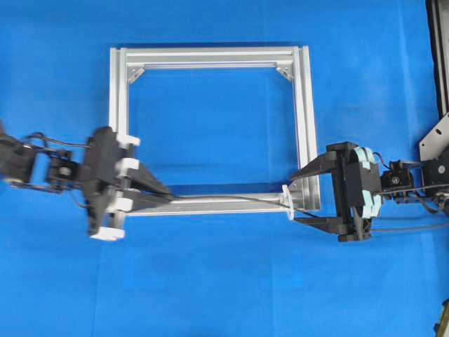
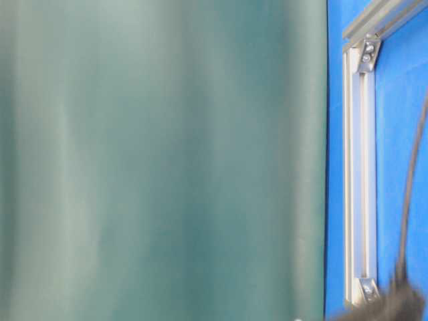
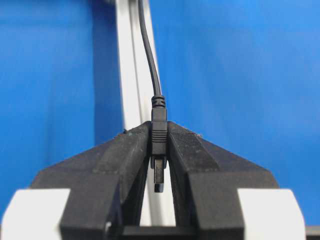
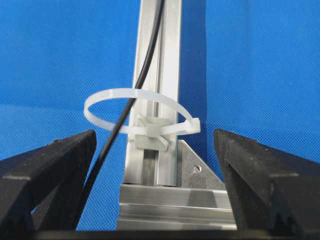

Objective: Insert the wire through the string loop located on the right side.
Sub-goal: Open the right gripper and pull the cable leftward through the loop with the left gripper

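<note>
The left gripper (image 1: pixel 165 195) is clenched on the small black plug of the wire (image 3: pixel 159 145); the left wrist view shows the plug pinched upright between the two black fingers (image 3: pixel 125 160), its metal tip pointing back toward the camera. From there the wire (image 1: pixel 231 199) runs along the near rail of the silver frame (image 1: pixel 303 119) toward the right side of the tabletop (image 1: pixel 224 281).

The string loop (image 4: pixel 135 112), a whitish translucent tie, stands on the frame's near right corner. In the right wrist view the wire (image 4: pixel 131 107) passes through it, entering from the far side and coming out low on the left. In the overhead view the loop (image 1: pixel 288 200) is small and pale, so the threading is hard to confirm there.

The right gripper (image 1: pixel 302 199) is released, its jaws spread wide on either side of the loop without touching it or the wire.

The table-level view is mostly blocked by a blurred green surface (image 2: pixel 160 160); a strip of frame, the wire and a blurred gripper tip show at its right edge.
</note>
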Motion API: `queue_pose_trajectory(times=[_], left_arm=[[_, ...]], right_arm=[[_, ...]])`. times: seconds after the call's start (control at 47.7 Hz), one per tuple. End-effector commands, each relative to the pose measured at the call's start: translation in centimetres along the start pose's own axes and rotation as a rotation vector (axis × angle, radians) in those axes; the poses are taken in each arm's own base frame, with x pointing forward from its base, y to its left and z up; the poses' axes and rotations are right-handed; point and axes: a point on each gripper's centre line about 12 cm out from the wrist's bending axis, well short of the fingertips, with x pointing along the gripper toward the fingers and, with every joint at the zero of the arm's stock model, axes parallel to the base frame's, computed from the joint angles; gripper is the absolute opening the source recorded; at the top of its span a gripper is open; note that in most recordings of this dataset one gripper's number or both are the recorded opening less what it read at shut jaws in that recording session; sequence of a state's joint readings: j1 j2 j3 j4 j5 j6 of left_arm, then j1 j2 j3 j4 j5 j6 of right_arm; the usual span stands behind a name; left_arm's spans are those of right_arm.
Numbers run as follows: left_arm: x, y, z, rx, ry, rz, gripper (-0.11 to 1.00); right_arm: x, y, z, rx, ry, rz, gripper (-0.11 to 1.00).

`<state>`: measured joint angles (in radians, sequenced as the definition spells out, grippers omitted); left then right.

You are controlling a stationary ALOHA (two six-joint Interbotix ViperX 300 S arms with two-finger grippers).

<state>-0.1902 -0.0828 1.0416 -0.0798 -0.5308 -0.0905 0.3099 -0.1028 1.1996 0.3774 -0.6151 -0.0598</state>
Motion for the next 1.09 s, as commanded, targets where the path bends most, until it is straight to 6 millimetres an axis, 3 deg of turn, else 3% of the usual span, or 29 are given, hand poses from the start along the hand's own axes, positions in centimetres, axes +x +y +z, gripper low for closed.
queue_pose_trajectory(times=[0.0,0.294,0.797,0.881,1.07], left_arm=[[-1.7,-0.3,-0.1,0.004,-0.023,-0.015,0.08],[-5.1,0.0,-2.9,0.022,0.021,-0.019,0.08],[-5.2,0.1,-3.6,0.029,0.062,-0.016,0.09],[-5.2,0.1,-3.6,0.017,0.065,-0.015,0.24],[-5.2,0.2,-3.6,0.016,0.068,-0.014,0.81]], right_arm=[[0.0,0.2,0.8,0.005,-0.028,0.005,0.84],[0.0,0.2,0.7,0.004,-0.017,0.008,0.84],[0.3,0.5,0.9,0.009,0.010,0.016,0.84],[0.2,0.5,1.1,0.010,0.004,0.018,0.84],[-0.3,0.5,1.3,0.013,-0.010,0.022,0.84]])
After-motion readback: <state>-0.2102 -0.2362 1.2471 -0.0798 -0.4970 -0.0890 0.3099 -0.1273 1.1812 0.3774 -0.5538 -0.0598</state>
